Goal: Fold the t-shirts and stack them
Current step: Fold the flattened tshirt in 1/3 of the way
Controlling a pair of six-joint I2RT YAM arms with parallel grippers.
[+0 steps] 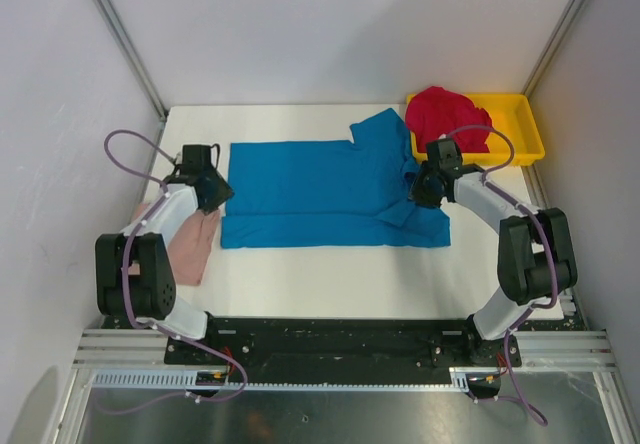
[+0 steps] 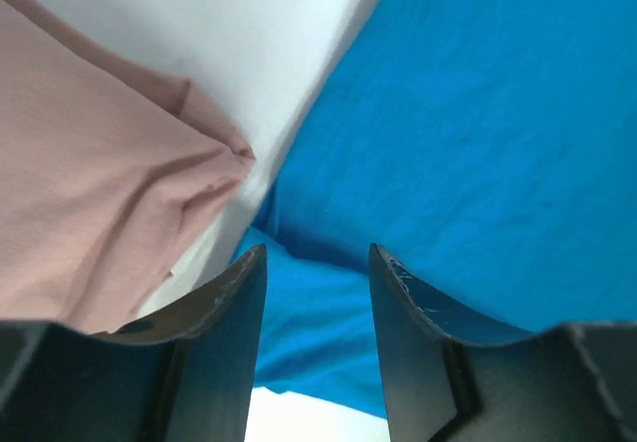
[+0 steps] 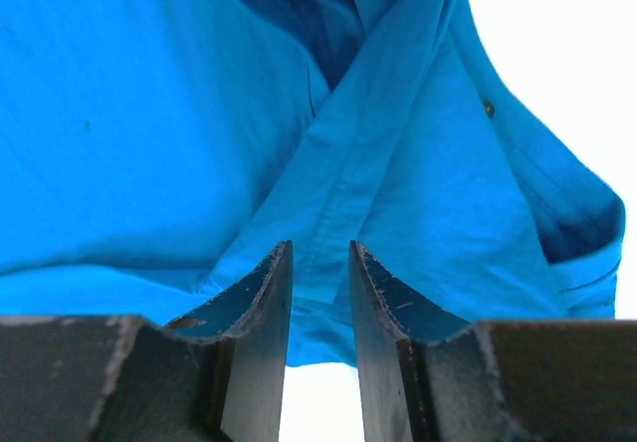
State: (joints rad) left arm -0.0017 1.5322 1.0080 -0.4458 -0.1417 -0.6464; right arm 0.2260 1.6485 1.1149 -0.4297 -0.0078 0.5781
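- Your left gripper [image 2: 317, 253] is standing with its jaws partly spread, with a clear gap between them. It's gripping nothing that you can see.
- It's sitting low over the left edge of the blue t-shirt [image 2: 478, 113]. Blue cloth is showing through the gap, with a sliver of white table [image 2: 289, 34] at the bottom of the wrist view.
- Just left of that gripper, the pink t-shirt [image 2: 90, 183] is lying rumpled, one corner pointing toward the blue edge with a strip of table between them.
- Your right gripper [image 3: 320, 248] is running narrow, held part open just above the blue t-shirt's cloth, with nothing in its fingertips yet.
- From the top view, the right gripper [image 1: 425, 189] is working at the collar end of the blue t-shirt [image 1: 320, 189], where the cloth is bunching and one sleeve is sticking out toward the far side.
- The rest of the blue t-shirt is lying spread across the middle of the table [image 1: 330, 279], lengthwise from left to right, with the left gripper [image 1: 213, 189] at its opposite end.
- The pink t-shirt [image 1: 192, 244] is lying at the table's left edge, partly under the left arm.
- The red t-shirt [image 1: 445, 119] is sitting crumpled in the yellow tray [image 1: 528, 129] at the far right corner, spilling over its left wall close to the blue sleeve.
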